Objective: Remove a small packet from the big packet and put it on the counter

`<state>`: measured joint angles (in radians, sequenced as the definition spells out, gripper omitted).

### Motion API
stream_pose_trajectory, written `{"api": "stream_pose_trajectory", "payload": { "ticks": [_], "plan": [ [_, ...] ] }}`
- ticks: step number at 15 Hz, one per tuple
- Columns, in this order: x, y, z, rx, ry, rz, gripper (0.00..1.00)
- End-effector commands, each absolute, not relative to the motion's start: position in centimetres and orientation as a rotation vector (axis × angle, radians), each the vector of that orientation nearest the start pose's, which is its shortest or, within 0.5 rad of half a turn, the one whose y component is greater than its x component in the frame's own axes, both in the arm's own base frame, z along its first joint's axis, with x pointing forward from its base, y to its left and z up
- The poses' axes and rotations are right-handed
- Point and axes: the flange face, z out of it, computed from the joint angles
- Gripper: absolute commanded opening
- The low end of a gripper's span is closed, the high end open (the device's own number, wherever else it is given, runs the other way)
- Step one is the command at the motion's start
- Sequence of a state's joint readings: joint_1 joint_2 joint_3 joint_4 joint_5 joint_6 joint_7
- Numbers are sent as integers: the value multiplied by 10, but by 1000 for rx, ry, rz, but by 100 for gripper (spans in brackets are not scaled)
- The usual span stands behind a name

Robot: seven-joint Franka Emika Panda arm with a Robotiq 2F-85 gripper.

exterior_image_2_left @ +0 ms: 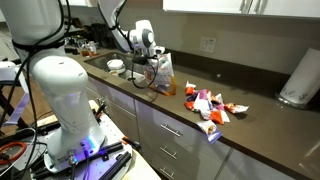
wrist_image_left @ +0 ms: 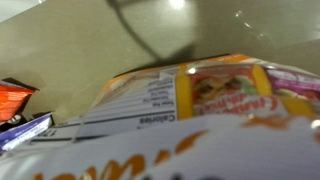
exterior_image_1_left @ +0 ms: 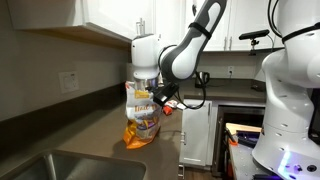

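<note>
The big packet (exterior_image_1_left: 142, 118) stands upright on the dark counter (exterior_image_1_left: 85, 130), white above and orange-yellow below. It also shows in an exterior view (exterior_image_2_left: 161, 73). My gripper (exterior_image_1_left: 155, 93) is at the packet's upper part, and its fingers are hidden against the bag. In the wrist view the big packet (wrist_image_left: 190, 120) fills the lower frame with its nutrition label, and no fingers show. Several small packets (exterior_image_2_left: 210, 105) lie in a loose pile on the counter (exterior_image_2_left: 260, 115) beside the bag. Two of them show at the left edge of the wrist view (wrist_image_left: 18, 110).
A steel sink (exterior_image_1_left: 60, 165) is set into the counter near the camera. A paper towel roll (exterior_image_2_left: 297, 78) stands at the far end by the backsplash. A white bowl (exterior_image_2_left: 116, 66) sits behind the arm. White cabinets hang above the counter and stand below it.
</note>
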<state>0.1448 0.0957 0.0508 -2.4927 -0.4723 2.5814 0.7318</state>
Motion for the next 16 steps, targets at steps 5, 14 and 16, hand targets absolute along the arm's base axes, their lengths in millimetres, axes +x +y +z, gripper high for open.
{"api": "stream_pose_trajectory", "payload": {
  "ticks": [5,14,16],
  "plan": [
    [456,102,209,-3396,174,-116,95],
    [465,104,254,-3418,204,-73,29],
    [469,101,274,-3423,229,-30,16]
  ]
}}
